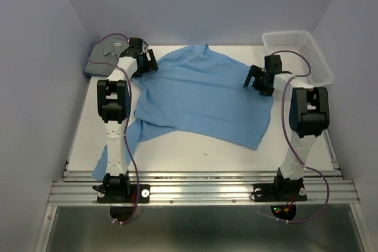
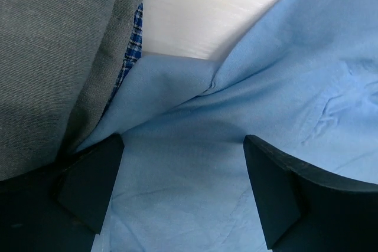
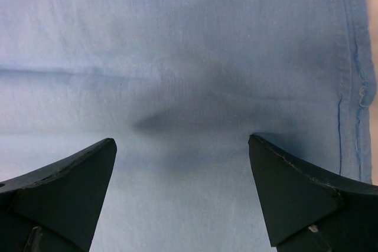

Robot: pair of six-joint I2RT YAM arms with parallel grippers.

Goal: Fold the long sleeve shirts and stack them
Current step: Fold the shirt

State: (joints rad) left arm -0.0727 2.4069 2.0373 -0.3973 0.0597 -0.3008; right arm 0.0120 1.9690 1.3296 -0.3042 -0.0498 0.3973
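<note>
Table (image 1: 195, 157), white, carried the whole scene in the overhead view. Largest on it was the light sky-blue shirt (image 1: 201, 95), which lay spread open and unfolded across the centre. Its collar pointed toward 9 o'clock, and one long sleeve trailed off toward 7 o'clock past my left arm. The grey-blue shirt (image 1: 103, 57) sat as a compact bundle in the 10 o'clock corner. I judged it already folded and took it as the base of the stack. A white mesh basket (image 1: 310, 57) stood at 2 o'clock, apart from both shirts.

My left gripper (image 1: 144, 63) hung over the sky-blue cloth at its 10 o'clock edge with fingers spread wide and nothing held. The left wrist view placed it (image 2: 182, 146) just above blue fabric (image 2: 283, 87), with the grey-blue shirt (image 2: 53, 57) touching that fabric at 9 o'clock. My right gripper (image 1: 258, 79) hung over the 3 o'clock edge, equally wide and empty. In its own view it (image 3: 181, 140) was low over flat cloth, and a stitched seam (image 3: 354, 87) ran at 3 o'clock.

The step in hand appeared to be the first fold of the sky-blue shirt, with no grasp yet made. The next move called for both grippers to drop and pinch the cloth edges. On the left, I would need to avoid catching the grey-blue neighbour.
</note>
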